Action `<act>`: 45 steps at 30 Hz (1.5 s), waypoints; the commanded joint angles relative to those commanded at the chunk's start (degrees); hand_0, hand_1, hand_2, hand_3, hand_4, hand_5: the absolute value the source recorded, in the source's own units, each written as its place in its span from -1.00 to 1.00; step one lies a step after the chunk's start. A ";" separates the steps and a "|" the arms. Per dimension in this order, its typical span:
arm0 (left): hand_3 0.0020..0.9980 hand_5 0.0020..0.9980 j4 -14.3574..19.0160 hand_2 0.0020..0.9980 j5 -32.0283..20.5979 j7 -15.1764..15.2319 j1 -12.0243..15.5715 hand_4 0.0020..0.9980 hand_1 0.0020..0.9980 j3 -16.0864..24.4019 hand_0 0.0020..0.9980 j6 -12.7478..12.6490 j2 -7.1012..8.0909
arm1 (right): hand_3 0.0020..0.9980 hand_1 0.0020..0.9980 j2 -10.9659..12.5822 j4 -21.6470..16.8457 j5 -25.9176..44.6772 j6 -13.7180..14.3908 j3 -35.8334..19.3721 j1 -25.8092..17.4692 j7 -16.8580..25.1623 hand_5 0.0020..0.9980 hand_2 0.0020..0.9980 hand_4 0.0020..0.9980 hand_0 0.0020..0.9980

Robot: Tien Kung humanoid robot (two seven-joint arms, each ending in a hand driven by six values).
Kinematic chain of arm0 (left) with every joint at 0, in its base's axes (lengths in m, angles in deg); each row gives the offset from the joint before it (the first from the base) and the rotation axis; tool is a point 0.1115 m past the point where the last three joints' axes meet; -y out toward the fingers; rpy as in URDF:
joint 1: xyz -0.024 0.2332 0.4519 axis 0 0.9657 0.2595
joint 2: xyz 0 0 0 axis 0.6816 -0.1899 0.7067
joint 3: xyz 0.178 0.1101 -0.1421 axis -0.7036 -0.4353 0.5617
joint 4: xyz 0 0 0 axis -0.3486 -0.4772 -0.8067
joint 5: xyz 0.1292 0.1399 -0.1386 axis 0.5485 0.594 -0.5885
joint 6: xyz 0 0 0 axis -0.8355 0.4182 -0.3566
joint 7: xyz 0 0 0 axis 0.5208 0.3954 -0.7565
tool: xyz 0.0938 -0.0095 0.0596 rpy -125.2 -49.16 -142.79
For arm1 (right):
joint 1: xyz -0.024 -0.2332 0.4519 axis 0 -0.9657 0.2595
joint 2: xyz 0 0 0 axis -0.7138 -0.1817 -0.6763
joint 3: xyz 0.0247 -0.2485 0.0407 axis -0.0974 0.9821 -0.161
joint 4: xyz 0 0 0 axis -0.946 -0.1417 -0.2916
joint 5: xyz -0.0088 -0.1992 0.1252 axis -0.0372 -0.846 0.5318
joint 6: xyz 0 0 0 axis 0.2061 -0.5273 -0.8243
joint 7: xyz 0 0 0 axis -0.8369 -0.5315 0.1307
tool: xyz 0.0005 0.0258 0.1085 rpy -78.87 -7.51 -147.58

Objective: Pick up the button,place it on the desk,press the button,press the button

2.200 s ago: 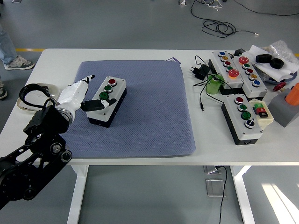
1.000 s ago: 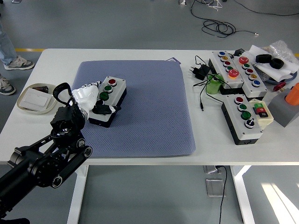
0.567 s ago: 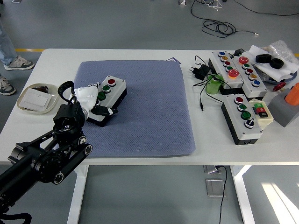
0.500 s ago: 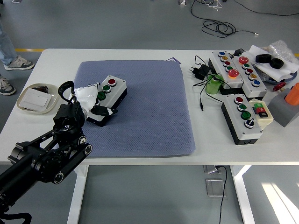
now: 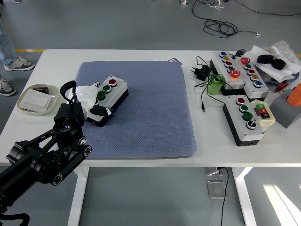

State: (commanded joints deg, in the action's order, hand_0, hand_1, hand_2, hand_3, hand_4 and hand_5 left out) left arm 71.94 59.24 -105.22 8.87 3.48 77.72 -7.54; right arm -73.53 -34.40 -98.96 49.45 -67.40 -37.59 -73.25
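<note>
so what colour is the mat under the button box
Blue-grey mat, textured, seen in the head view.

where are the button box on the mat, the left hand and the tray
button box [image 5: 114, 92], head view, on its grey top face beside the red button
left hand [image 5: 87, 97], head view, on the white back of the hand
tray [image 5: 24, 108], head view, on its near rim

1 head view: high on robot's side, facing forward and down over white table [image 5: 141, 157], most of tabletop framed
</note>
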 joint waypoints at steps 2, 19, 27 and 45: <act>0.72 -0.42 -0.23 0.00 0.04 0.00 -0.12 0.86 -0.12 -0.19 -0.39 0.22 0.05 | 0.50 0.60 -0.01 0.00 0.04 0.06 0.00 0.01 -0.01 -0.04 0.64 -0.18 0.58; -0.05 -0.74 -1.46 -0.44 3.05 0.00 -0.54 0.52 -0.36 -1.49 -0.45 -3.52 0.85 | 0.50 0.60 -0.05 0.00 -0.13 0.15 -0.05 -0.15 -0.21 -0.04 0.64 -0.18 0.58; -0.19 -0.73 -2.15 -0.49 3.05 6.65 -0.38 0.28 -0.37 -2.99 -0.41 -8.42 2.27 | 0.50 0.60 -0.05 0.00 -0.51 0.19 -0.33 -0.36 -0.25 -0.04 0.64 -0.18 0.58; -0.29 -0.96 -2.25 -0.56 0.26 32.61 -4.33 0.10 -0.39 -6.11 -0.40 -9.24 8.13 | 0.50 0.60 -0.14 0.00 -0.32 0.33 -0.02 -0.26 -0.45 -0.04 0.64 -0.18 0.58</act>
State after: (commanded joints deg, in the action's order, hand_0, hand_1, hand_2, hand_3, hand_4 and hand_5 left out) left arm 69.69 59.51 -72.61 4.54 -2.63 68.48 0.59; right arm -73.67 -34.40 -99.28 49.78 -67.43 -37.85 -73.70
